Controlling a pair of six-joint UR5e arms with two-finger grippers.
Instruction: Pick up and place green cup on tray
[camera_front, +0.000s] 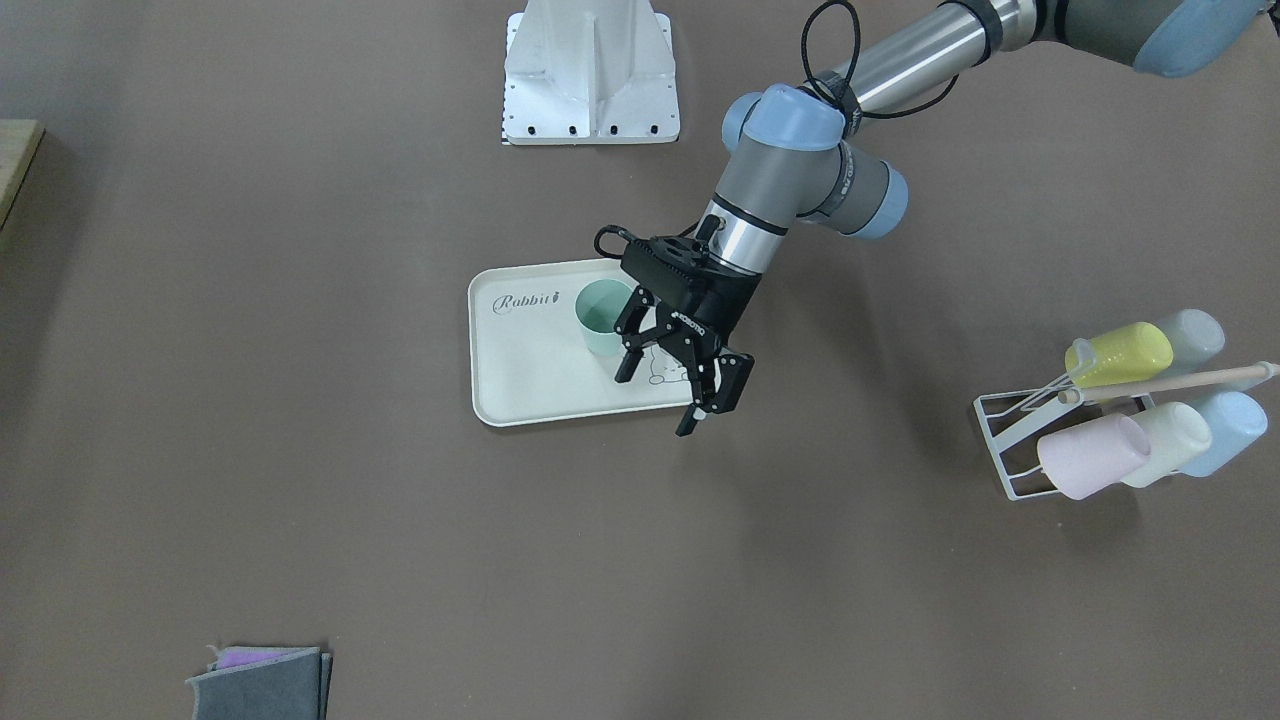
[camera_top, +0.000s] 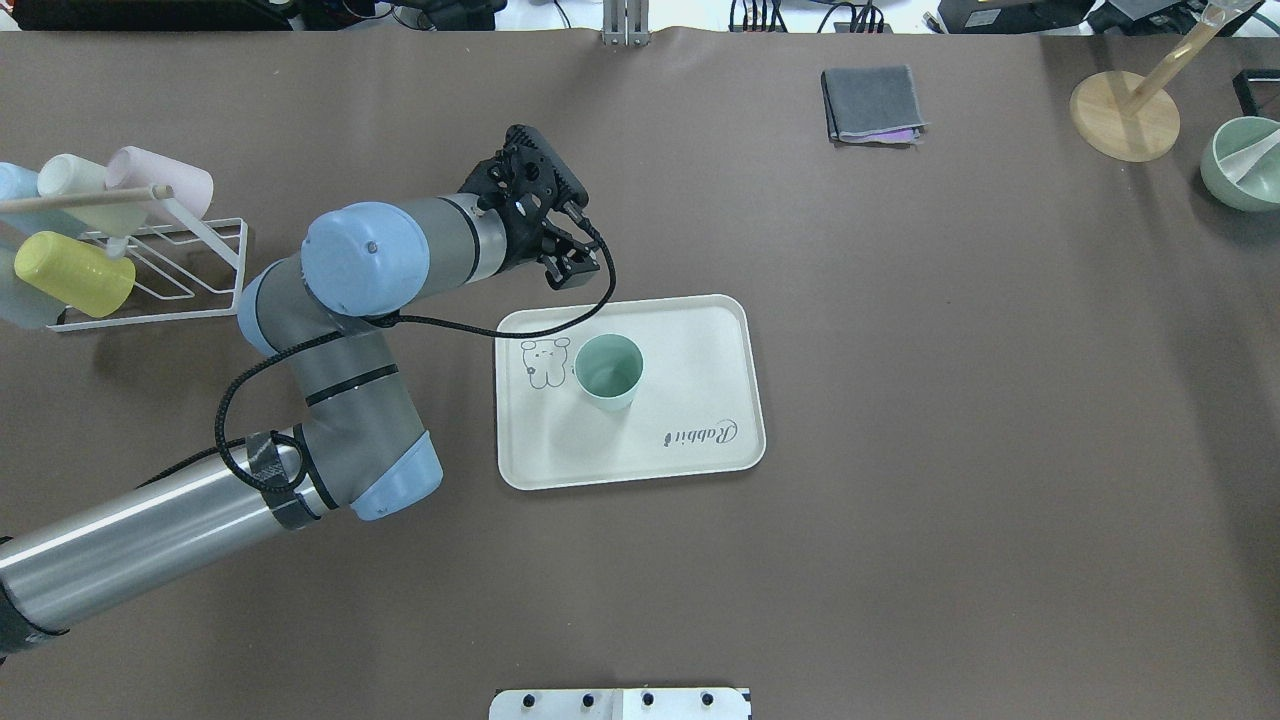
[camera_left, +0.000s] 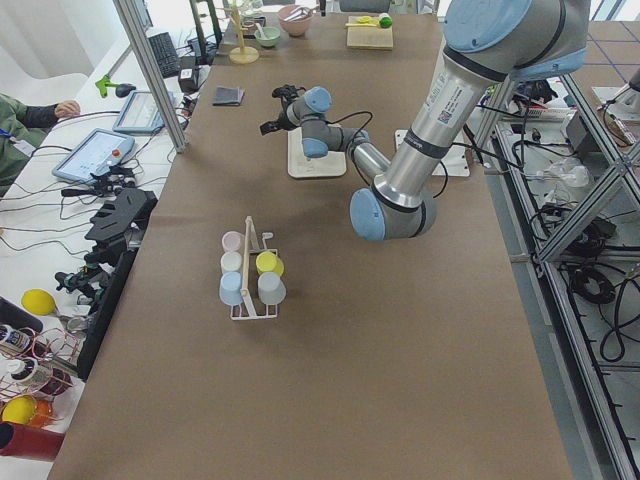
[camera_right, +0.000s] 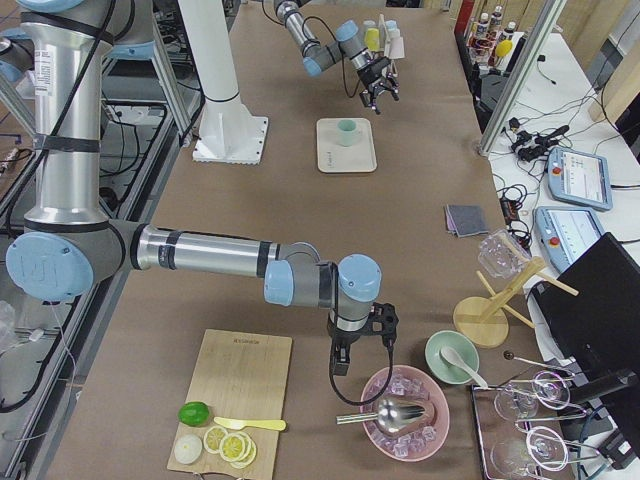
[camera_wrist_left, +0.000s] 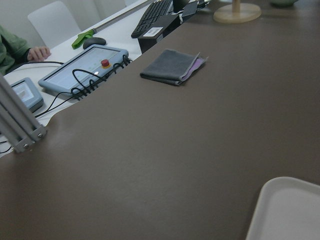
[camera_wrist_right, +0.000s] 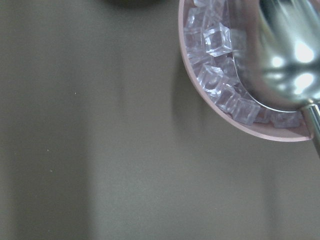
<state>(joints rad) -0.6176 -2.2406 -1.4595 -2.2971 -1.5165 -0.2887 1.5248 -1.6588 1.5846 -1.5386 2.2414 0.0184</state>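
Your left gripper (camera_front: 652, 405) hangs open, empty, near the green cup (camera_front: 601, 313) standing on the tray (camera_front: 520, 380). Retreat low and a finger could topple it.

Seen from overhead, the brown desk (camera_top: 1000, 450) carries the cream tray (camera_top: 700, 440) flat near its centre. A white wire rack (camera_top: 238, 268) loaded with cups stands at nine o'clock by the edge. A folded grey cloth (camera_top: 871, 103) lies at one o'clock. A wooden stand base (camera_top: 1124, 115) and a green bowl (camera_top: 1243, 160) sit at two o'clock, near the corner.
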